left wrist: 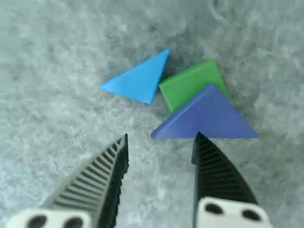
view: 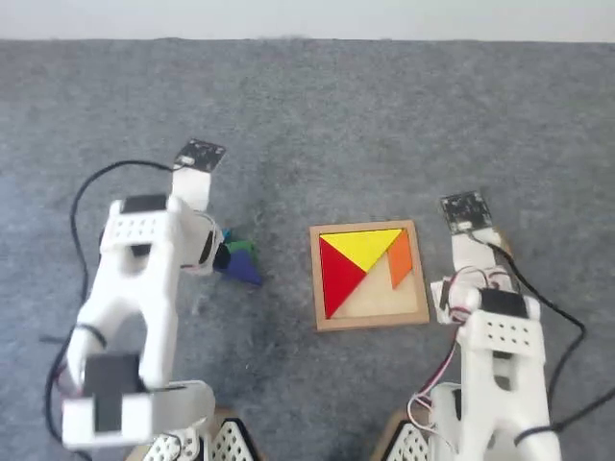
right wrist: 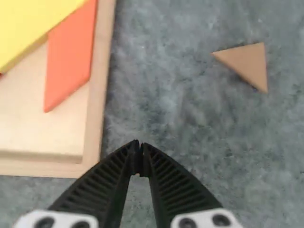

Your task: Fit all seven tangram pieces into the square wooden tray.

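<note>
Ribbed fingers (left wrist: 102,175) of the left pincer (left wrist: 161,137) stand apart just above the grey bench (left wrist: 57,47). One tip meets the near edge of the dark blue triangle (left wrist: 206,116); the other hangs over bare bench beside its corner. Just beyond it is the green square (left wrist: 190,80), which the dark blue piece seems to overlap. The light blue triangle (left wrist: 137,80) lies at the square's left corner.

The step looks like a pick of the dark blue triangle. The pincer would do well to shift sideways until it straddles the piece, close on two edges and lift straight up, so the green square is not dragged.

The right pincer (right wrist: 139,145) is closed on nothing beside the tray (right wrist: 97,118), which holds three pieces. The tan triangle (right wrist: 247,64) lies well ahead of it.
</note>
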Robot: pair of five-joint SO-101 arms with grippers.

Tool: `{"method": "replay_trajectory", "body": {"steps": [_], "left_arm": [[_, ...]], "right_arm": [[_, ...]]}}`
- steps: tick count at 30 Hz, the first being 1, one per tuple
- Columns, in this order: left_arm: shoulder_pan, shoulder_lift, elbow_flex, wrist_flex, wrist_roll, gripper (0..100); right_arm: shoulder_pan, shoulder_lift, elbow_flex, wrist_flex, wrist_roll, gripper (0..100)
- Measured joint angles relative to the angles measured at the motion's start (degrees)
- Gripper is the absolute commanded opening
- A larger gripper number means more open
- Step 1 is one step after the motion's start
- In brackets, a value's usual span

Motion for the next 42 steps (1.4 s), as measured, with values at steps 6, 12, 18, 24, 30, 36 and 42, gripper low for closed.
{"method": "replay_trajectory", "body": {"steps": [6, 12, 18, 24, 30, 36, 42], "left_arm": [[0.0, 8.7, -13.3, 7.9, -4.6, 21], [0.0, 8.8, -18.3, 13.6, -5.5, 21], [0.5, 8.8, -18.4, 13.7, -5.8, 21], [3.8, 8.8, -16.9, 11.6, -5.8, 21], [4.3, 8.8, -16.4, 9.2, -5.8, 21], [7.5, 8.8, -14.1, 8.9, -5.8, 21], [9.1, 8.8, -9.7, 5.8, -5.8, 21]], "right_arm": [[2.8, -1.0, 1.8, -0.8, 1.9, 1.3], [4.1, -0.9, 3.7, -3.7, 2.7, 1.3], [4.1, 1.8, 4.0, -6.0, 2.9, 1.3], [4.1, 3.0, 4.0, -6.5, 3.0, 1.3], [4.1, 3.0, 4.0, -6.5, 3.0, 1.3], [4.1, 3.0, 4.8, -6.5, 3.0, 1.3], [4.1, 3.0, 5.1, -6.5, 3.0, 1.3]]}}
